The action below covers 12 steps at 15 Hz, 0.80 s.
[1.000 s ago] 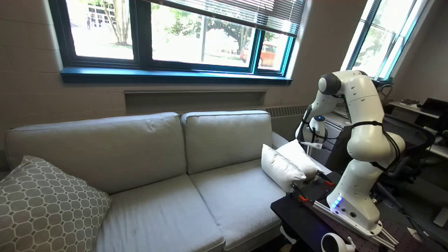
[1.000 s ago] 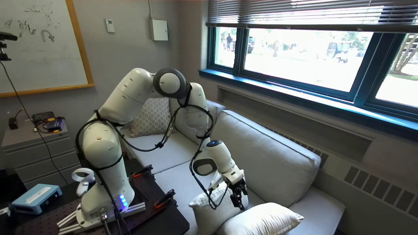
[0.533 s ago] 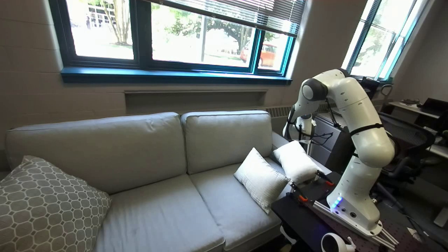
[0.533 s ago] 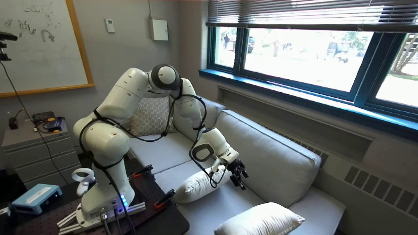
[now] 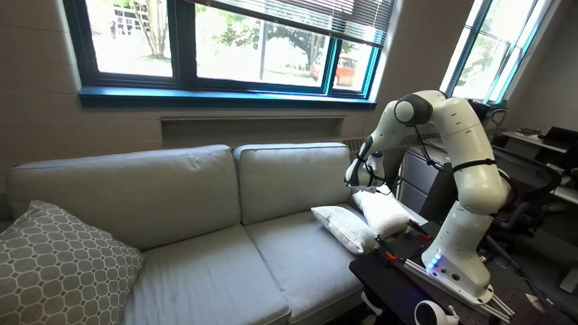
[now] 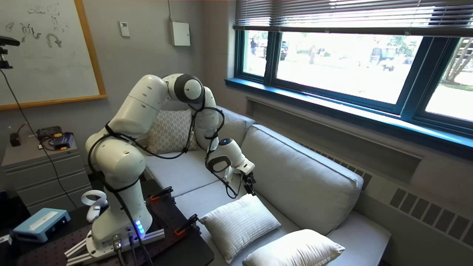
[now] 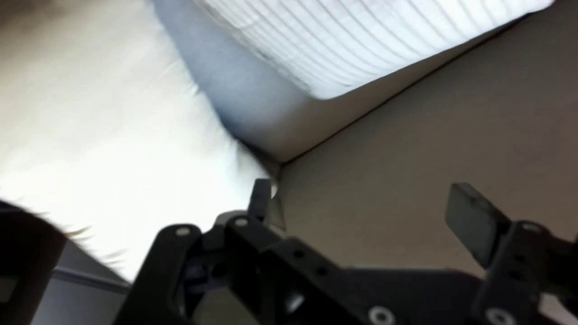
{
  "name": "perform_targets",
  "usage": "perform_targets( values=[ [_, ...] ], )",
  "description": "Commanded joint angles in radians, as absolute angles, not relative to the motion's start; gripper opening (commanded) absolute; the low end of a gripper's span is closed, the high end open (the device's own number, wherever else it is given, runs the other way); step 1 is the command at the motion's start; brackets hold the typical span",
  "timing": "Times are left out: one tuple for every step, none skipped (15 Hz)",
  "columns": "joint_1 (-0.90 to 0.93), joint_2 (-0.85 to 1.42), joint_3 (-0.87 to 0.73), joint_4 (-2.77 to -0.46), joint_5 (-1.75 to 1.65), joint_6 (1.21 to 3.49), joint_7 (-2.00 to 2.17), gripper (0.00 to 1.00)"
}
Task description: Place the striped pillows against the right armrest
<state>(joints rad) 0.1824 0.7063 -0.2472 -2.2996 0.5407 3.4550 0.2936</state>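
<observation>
Between four and five o'clock in an exterior view, the inner striped pillow point(image 5: 345, 229), cream and plump, lies at a slant on the sofa seat point(image 5: 293, 253); just beside it, nearer four, we find the outer striped pillow point(image 5: 384, 212). Half a second ago the inner striped pillow stood on edge, a corner toward twelve; now it lies flatter. At six o'clock in an exterior view it shows us its ribbed face, the gripper point(image 6: 250, 185) just at its far corner; at five, the outer striped pillow seems to rest against the right armrest point(image 6: 364, 236). A second ago the gripper was down between the two, which seemed to meet; it has gone toward eleven, and sofa seat shows between them. In the wrist view the gripper's fingers point(image 7: 259, 198) stand spread at seven and four, nothing pinched, and the inner striped pillow dips a corner their way from one o'clock. We judge it light, soft, hard to harm, its cloth unlikely to slip; mid-face it is probably too wide to grasp, so we would pinch that corner and expect the rest to sag.
</observation>
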Motion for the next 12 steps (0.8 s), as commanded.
perform_targets(
  values=[
    [-0.031, 0.664, 0.009, -2.301, 0.370, 3.455, 0.330, 1.00],
    [-0.092, 0.681, 0.088, -2.291, 0.320, 3.455, 0.341, 1.00],
    [-0.158, 0.713, 0.171, -2.274, 0.268, 3.454, 0.347, 1.00],
    [-0.213, 0.734, 0.237, -2.262, 0.218, 3.435, 0.352, 1.00],
    [-0.267, 0.767, 0.302, -2.242, 0.172, 3.413, 0.350, 1.00],
    [-0.315, 0.802, 0.357, -2.220, 0.131, 3.385, 0.341, 1.00],
    [-0.344, 0.854, 0.398, -2.178, 0.105, 3.340, 0.327, 1.00],
    [-0.361, 0.897, 0.427, -2.141, 0.090, 3.284, 0.308, 1.00],
    [-0.324, 0.942, 0.407, -2.086, 0.101, 3.205, 0.290, 1.00],
    [-0.229, 0.965, 0.329, -2.036, 0.136, 3.147, 0.287, 1.00],
    [-0.141, 0.996, 0.254, -1.976, 0.159, 3.083, 0.295, 1.00],
    [-0.067, 1.020, 0.163, -1.933, 0.077, 3.044, 0.380, 1.00]
  ],
)
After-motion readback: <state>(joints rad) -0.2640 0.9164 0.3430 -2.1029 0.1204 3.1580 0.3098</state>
